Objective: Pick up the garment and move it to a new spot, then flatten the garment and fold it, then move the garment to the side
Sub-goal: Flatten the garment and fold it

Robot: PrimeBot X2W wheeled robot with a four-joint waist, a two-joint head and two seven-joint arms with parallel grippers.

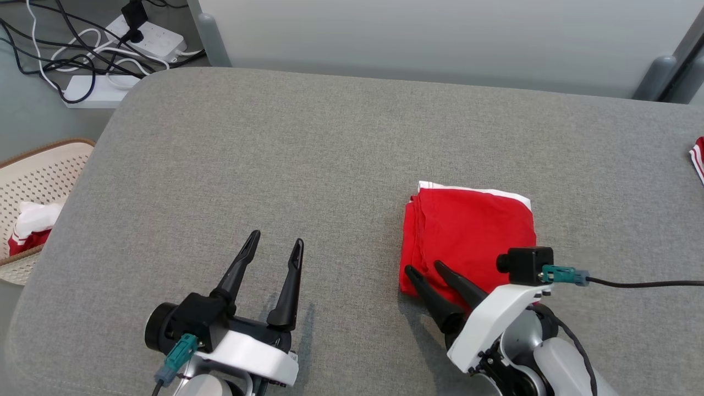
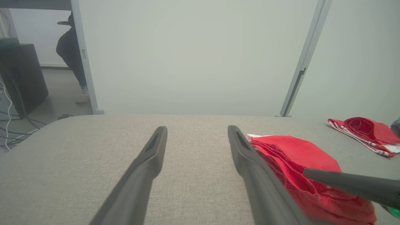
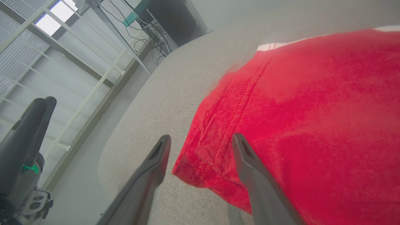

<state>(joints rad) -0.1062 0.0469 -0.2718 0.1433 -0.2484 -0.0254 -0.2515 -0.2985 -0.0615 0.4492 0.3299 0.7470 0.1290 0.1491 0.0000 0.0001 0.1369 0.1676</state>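
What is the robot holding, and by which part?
Nothing. The right end effector stands open astride a corner of the folded red garment; the left end effector is open.

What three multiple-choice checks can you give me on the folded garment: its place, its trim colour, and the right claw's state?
1. Where does the garment lie?
A. On the floor
B. On the grey table, ahead of the right claw
C. Hanging from a hook

2. What colour is its trim?
A. White
B. Blue
C. Black

3. How is the right claw?
A. Shut on the garment
B. Shut on nothing
C. Open at the garment's near corner

Answers: 1 B, it rests folded on the grey surface; 2 A, a white band edges its far side; 3 C, the two fingers stand apart in the right wrist view.
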